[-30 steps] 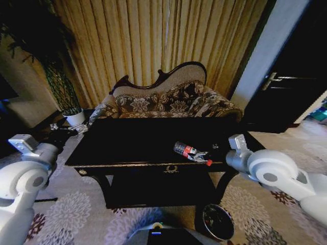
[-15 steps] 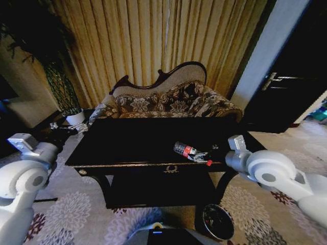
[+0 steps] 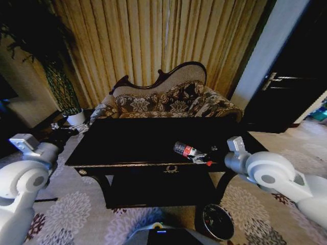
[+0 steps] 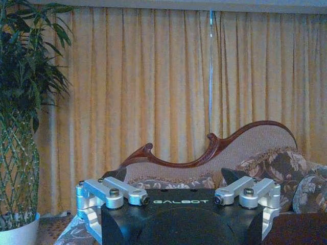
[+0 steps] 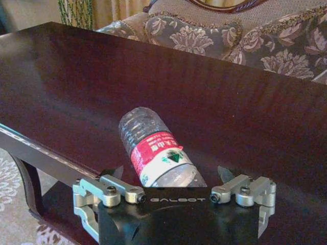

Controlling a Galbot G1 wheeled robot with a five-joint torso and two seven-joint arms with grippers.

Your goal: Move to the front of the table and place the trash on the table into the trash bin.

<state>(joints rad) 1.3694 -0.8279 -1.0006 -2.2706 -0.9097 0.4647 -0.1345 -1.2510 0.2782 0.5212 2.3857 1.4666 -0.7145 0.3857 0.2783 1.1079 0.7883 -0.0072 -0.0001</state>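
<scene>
Setting: a dim room with tall gold curtains (image 3: 153, 46), a floral-upholstered sofa (image 3: 168, 102) with a carved wooden back, and a potted plant (image 3: 64, 97) far left.
Surface: a large near-black wooden console table (image 3: 127, 143) with gold trim stands just in front of the robot, sofa behind it.
Trash: a small clear plastic bottle with a red cap and red-white label (image 3: 186, 150) lies on its side near the right front edge of the surface. I cannot make out any other scraps for certain.
Bin: a small round dark trash bin with a dark inside (image 3: 217, 221) sits on the patterned carpet (image 3: 66, 214), near and below the surface's right front corner.
Right claw: the right claw (image 5: 171, 176) is low over the front edge with its jaws spread apart, one either side of the bottle's cap end; nothing is gripped.
Left claw: the left claw (image 4: 179, 178) is parked beyond the left end of the surface, pointing at the sofa and curtains; it stands released and empty.
Step in hand: judged as the approach to grasping the bottle.
Next move calls for: clenching squarely on the round, slippery body so it does not roll away.
</scene>
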